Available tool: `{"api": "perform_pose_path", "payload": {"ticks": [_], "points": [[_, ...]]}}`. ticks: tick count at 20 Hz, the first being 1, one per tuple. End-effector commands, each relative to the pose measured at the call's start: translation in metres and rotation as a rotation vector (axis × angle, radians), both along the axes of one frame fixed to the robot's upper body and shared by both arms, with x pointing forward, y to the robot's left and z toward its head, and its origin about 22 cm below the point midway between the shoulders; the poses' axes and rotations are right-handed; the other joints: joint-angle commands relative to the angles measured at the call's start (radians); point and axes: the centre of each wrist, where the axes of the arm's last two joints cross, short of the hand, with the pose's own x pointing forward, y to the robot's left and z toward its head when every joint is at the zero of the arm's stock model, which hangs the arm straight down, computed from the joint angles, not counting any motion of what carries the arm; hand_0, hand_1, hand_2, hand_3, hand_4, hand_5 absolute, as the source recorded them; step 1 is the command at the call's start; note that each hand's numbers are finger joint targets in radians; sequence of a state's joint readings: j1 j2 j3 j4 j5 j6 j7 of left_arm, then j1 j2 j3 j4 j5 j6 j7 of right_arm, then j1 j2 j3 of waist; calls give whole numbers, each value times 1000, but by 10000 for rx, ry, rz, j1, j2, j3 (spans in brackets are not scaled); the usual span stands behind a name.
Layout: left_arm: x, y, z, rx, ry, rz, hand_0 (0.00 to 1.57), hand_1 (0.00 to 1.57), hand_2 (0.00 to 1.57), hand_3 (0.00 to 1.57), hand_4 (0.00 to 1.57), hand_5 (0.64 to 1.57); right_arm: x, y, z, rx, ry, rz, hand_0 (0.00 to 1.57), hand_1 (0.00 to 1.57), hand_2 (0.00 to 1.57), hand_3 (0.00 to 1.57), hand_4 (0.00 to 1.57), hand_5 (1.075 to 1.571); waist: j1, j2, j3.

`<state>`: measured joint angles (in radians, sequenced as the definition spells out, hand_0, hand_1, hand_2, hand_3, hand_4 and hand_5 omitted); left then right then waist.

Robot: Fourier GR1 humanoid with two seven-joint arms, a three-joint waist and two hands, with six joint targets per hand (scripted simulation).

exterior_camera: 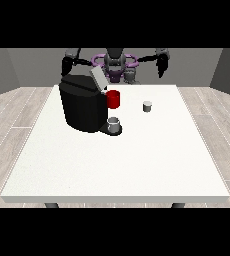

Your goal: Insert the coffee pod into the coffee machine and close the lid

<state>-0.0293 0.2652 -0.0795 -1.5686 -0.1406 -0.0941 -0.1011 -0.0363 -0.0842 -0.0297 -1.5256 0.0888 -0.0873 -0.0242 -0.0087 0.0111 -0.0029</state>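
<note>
The coffee pod point(147, 106) sits alone on the white bench point(117, 160), well right of the black coffee machine point(83, 105), whose lid point(97, 77) stands open. Both hands point(66, 65) point(162, 64) hang raised, holding nothing; their fingers I cannot make out.

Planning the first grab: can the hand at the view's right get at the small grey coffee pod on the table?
Probably yes. The coffee pod stands alone on the white table, on the side of that hand, apart from the coffee machine and red cup.
</note>
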Motion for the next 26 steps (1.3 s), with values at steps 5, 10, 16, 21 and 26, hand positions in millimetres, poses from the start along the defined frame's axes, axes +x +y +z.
{"api": "perform_pose_path", "payload": {"ticks": [5, 10, 16, 21, 26], "points": [[44, 47, 28, 2280, -117, 177, 0, 0, 0, 0, 0, 1571, 13, 33, 10, -639, -1275, 18, 0, 0, 0, 0, 0, 1571, -887, 1183, 26], [67, 57, 40, 3491, 512, 319, 0, 0, 0, 0, 0, 1571, 17, 38, 21, -489, -1265, 709, 0, 0, 0, 0, 0, 1571, -1485, 1446, 28], [81, 58, 31, 4239, 1296, -115, 0, 0, 0, 0, 0, 1571, 31, 40, 19, -267, -991, 349, 0, 0, 0, 0, 0, 1571, -1235, 1916, 30], [101, 51, 25, 4985, 1133, 423, 0, 0, 0, 0, 0, 1571, 42, 55, 35, -296, -1044, 778, 0, 0, 0, 0, 0, 1571, -1641, 2473, 26], [93, 48, -13, 5586, 838, 376, 261, 261, 589, 247, 0, 1571, 33, 57, 18, -234, -453, 836, 0, 0, 0, 0, 0, 1571, -1343, 2100, 24]]}}
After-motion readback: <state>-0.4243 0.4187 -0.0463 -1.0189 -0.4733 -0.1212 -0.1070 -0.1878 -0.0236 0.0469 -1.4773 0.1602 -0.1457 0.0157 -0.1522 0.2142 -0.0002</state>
